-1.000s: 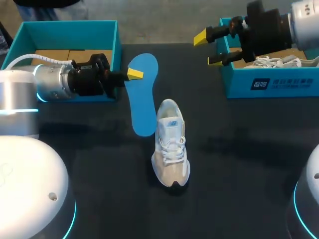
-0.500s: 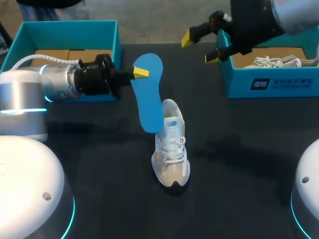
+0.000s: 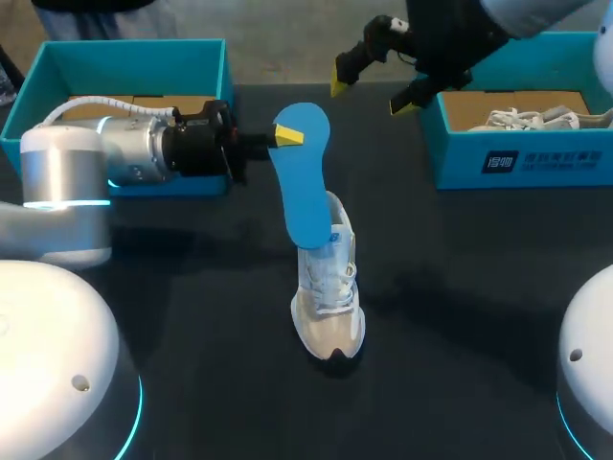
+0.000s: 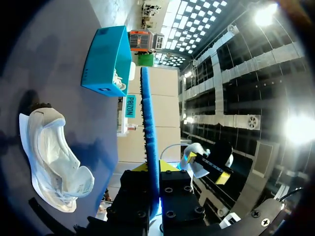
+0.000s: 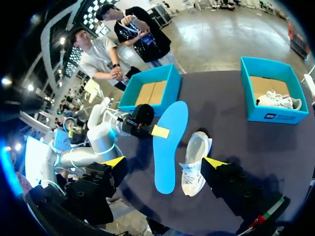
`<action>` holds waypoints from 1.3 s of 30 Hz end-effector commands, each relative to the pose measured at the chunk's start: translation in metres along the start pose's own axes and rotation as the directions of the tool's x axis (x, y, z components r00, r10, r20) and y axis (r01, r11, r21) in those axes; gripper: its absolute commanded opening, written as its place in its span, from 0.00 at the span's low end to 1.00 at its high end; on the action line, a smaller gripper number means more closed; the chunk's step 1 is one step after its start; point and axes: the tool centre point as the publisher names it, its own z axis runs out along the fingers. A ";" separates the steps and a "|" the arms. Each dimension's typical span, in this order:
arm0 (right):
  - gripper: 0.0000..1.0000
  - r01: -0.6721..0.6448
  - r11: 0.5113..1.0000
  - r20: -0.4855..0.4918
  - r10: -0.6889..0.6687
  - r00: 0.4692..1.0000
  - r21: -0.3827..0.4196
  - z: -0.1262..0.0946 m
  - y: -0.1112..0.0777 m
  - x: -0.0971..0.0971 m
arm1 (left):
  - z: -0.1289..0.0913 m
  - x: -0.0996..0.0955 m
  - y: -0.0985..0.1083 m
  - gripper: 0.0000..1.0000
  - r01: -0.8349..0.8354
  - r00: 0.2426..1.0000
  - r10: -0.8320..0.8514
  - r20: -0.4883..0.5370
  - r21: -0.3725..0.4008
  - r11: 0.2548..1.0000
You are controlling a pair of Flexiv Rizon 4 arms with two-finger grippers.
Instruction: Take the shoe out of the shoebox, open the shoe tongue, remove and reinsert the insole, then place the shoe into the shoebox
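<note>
Where the right shoebox (image 3: 460,163) stands, a shoe (image 3: 533,118) lies inside.

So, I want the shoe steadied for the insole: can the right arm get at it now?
Probably yes: the right gripper is open, and the shoe lies bare at laces and toe; only the insole overhangs its heel.

A robotics lab, it seems. Two silver robot arms (image 3: 91,165) flank a dark table (image 3: 460,287) bearing teal cardboard shoeboxes (image 3: 134,56).
</note>
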 end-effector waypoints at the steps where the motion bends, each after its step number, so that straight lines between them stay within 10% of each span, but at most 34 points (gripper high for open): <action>1: 1.00 0.006 0.999 0.286 -0.016 0.958 0.034 0.007 0.008 0.009 | 0.005 -0.004 -0.006 0.00 0.002 1.000 -0.002 -0.002 -0.010 1.000; 23: 1.00 0.005 0.995 0.554 -0.063 0.830 0.104 0.033 0.000 0.011 | 0.017 -0.003 -0.011 0.00 0.033 0.999 -0.030 0.042 -0.075 0.997; 39: 1.00 -0.078 0.988 0.537 -0.006 0.844 0.133 0.045 -0.001 0.013 | 0.018 -0.005 -0.010 0.00 0.034 0.998 -0.030 0.048 -0.081 0.996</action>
